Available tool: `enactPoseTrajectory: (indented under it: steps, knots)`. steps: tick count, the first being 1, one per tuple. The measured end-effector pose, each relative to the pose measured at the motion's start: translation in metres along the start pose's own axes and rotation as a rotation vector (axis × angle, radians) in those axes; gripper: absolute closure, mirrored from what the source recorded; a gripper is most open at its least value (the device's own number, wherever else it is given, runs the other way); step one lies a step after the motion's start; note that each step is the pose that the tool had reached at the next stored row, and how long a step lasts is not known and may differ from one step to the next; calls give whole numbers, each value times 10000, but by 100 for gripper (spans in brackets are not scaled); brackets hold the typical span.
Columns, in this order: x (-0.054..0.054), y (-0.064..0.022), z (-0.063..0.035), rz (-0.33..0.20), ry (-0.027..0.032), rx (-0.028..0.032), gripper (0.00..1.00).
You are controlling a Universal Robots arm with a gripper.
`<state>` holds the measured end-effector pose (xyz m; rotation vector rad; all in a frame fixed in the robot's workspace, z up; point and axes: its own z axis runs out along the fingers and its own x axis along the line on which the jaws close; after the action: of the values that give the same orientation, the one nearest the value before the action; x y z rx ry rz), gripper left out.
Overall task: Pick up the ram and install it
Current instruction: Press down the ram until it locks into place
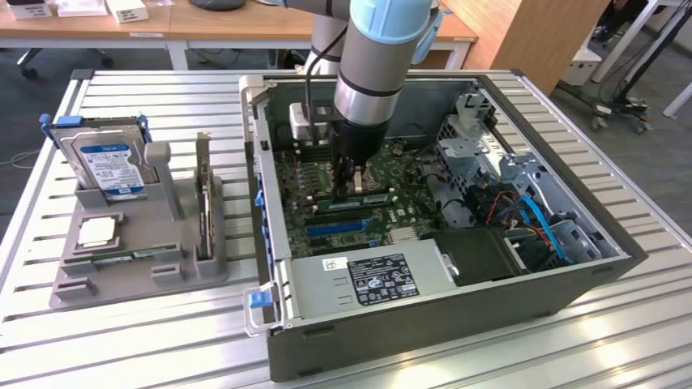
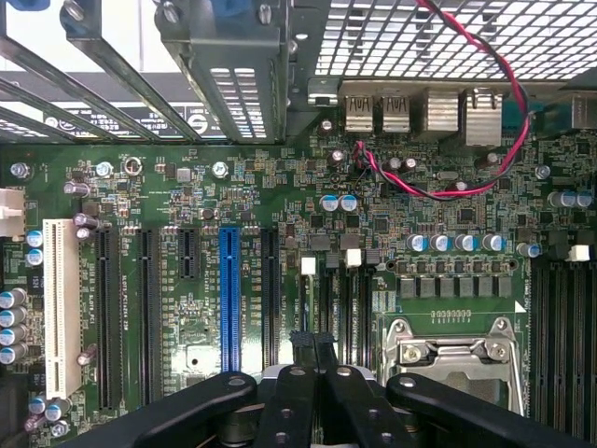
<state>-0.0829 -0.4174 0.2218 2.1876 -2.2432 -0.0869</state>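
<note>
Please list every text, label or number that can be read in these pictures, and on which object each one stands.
None can be read with certainty.
Hard drive blue label: too blurred.
Power supply sticker: too small.
Motherboard white printing: too small.

An open grey metal computer case (image 1: 605, 263) lies on a slatted aluminium table (image 1: 141, 332), with a green motherboard (image 2: 261, 196), blue expansion slot (image 2: 229, 299), white slot (image 2: 61, 308) and red-black wire pair (image 2: 485, 177) inside. Toward the exterior view's left, a grey plastic parts holder (image 1: 162, 243) carries a blue-labelled silver hard drive (image 1: 106, 166) and an upright expansion card (image 1: 203, 190). A wooden desk (image 1: 216, 28) stands behind.
</note>
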Motion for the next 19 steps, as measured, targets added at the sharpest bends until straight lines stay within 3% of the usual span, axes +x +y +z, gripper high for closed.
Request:
enactPoseTrajectory:
  steps: [10, 19]
  knots:
    - [-3, -2, -10, -2, -16, 14, 90]
    - [-8, 9, -217, -1, -1, 2, 90]
